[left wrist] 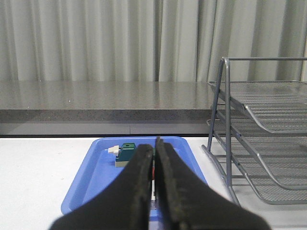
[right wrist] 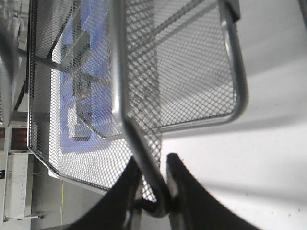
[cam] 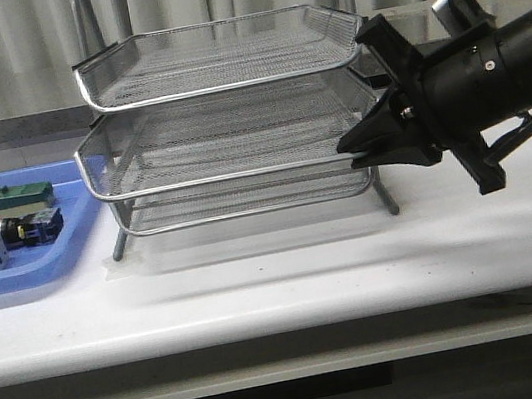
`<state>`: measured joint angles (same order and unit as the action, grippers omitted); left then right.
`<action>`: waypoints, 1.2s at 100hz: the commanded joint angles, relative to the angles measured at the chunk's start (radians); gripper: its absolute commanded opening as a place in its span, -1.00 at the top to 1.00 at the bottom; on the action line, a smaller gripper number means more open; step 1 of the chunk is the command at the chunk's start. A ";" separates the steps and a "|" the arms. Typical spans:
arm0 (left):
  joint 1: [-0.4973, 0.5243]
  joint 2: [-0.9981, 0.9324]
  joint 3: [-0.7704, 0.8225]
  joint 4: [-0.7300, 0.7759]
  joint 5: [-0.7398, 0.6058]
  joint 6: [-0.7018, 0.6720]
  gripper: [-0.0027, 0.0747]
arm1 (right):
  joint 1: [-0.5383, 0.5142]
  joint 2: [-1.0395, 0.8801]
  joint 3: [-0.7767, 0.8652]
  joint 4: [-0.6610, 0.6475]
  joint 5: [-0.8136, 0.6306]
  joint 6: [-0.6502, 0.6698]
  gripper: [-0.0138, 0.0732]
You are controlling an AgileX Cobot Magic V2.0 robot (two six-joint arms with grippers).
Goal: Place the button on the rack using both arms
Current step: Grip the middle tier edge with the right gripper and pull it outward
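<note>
White tabletop [cam: 288, 277], smooth, slightly glossy, with a pale front edge. Standing directly on it: the rack [cam: 229, 124], three wire-mesh tiers on a metal rod frame, with thin feet touching the surface. Lying flat to the left of the rack, close to it but apart: a blue tray [cam: 38, 264], holding small components, partly cut off by the picture edge. Bare white surface in front of the rack and to the right of it.

The rack [cam: 229, 124] is set mid-table; the tray [cam: 71, 246] lies to its left, with the button [cam: 23, 229] apparently inside it.
</note>
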<state>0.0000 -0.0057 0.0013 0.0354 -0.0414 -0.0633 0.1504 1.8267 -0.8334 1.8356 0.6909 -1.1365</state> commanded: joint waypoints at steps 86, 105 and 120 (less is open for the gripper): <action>0.001 -0.033 0.046 0.001 -0.084 -0.008 0.92 | 0.006 -0.279 0.299 -0.042 0.026 -0.122 0.62; 0.001 -0.033 0.046 0.001 -0.084 -0.008 0.92 | 0.006 -0.279 0.299 -0.043 0.039 -0.132 0.07; 0.001 -0.033 0.046 0.001 -0.084 -0.008 0.92 | 0.006 -0.279 0.299 -0.044 0.085 -0.145 -0.43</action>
<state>0.0000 -0.0057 0.0013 0.0354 -0.0414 -0.0633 0.1540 1.5816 -0.5214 1.7895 0.6929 -1.2573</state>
